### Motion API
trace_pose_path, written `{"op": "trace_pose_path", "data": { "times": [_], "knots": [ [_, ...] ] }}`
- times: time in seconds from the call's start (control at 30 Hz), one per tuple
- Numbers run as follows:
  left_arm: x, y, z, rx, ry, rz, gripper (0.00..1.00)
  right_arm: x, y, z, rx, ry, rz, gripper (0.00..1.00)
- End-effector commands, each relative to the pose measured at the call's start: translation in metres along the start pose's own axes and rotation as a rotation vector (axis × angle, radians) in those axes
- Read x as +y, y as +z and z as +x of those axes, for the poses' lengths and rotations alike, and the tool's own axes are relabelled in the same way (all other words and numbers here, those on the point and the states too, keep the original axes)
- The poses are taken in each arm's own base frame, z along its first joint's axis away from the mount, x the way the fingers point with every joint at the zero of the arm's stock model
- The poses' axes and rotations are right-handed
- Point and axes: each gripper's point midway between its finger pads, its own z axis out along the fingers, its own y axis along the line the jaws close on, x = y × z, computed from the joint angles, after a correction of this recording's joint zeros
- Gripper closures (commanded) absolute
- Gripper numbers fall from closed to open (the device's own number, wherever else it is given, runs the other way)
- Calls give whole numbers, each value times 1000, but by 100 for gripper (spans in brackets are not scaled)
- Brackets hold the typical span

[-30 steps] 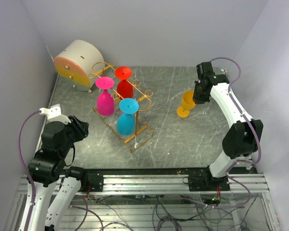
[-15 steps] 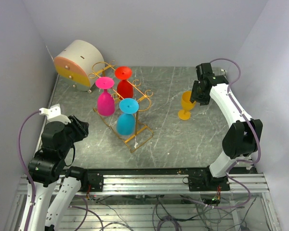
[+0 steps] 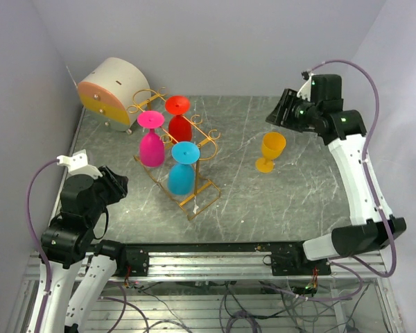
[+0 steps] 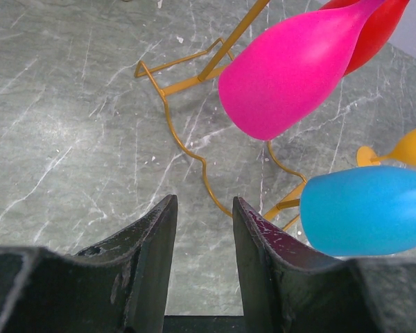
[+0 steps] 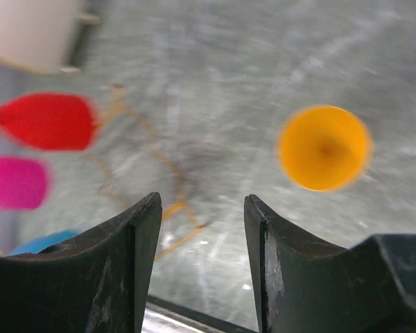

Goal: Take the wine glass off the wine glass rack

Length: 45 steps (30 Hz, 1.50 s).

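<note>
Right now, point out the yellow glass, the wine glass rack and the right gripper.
yellow glass (image 3: 271,147): top external view, its bowl.
wine glass rack (image 4: 236,38): left wrist view, one gold post.
right gripper (image 5: 202,208): right wrist view, midway between fingertips.

Count, overhead view checked against both wrist views.

Wine glasses: we log four, one of each colour: pink glass, red glass, blue glass, yellow-orange glass. Three are on the rack and one is on the bench.

Racks: one gold wire rack.

Drums: one cream-and-orange drum (the only item of its kind).

Arms: we count two, left arm and right arm.

Pincers: two, left pincer and right pincer, each with two fingers, so four fingers in total.

Benches: one.
</note>
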Motion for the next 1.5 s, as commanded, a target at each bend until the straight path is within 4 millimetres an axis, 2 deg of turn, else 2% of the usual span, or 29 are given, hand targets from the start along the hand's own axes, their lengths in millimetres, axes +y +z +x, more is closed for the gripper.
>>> {"op": "trace_pose_path", "data": {
  "times": [0.0, 0.1, 0.2, 0.27, 0.33, 0.43, 0.53, 0.67, 0.8, 0.93, 1.17, 1.47],
  "knots": [
    [0, 4, -5, -19, -5, -8, 52, 105, -50, -1, 24, -80, -480, 49],
    [-7, 4, -9, -26, -27, 16, 52, 146, -75, 8, 17, -153, -597, 48],
    [-30, 0, -24, -48, -84, 107, 50, 162, -89, 13, 10, -183, -640, 48],
    [-53, -6, -42, -65, -138, 185, 46, 161, -93, 16, -1, -186, -633, 49],
    [-77, -11, -61, -65, -195, 266, 42, 154, -96, 16, -28, -176, -595, 48],
    [-112, -13, -85, -42, -282, 372, 40, 141, -99, 18, -64, -156, -542, 49],
    [-140, -9, -98, 5, -365, 469, 41, 133, -101, 29, -63, -144, -528, 49],
    [-163, 7, -96, 124, -445, 523, 41, 123, -104, 39, -68, -139, -506, 49],
    [-176, 16, -83, 259, -496, 538, 43, 114, -110, 41, -94, -137, -479, 49],
    [-183, 11, -81, 312, -523, 570, 44, 110, -112, 40, -112, -140, -464, 50],
    [-187, 1, -70, 388, -548, 589, 46, 109, -115, 38, -130, -139, -464, 50],
    [-178, -10, -55, 428, -515, 559, 46, 110, -118, 36, -143, -138, -469, 50]
  ]
}}
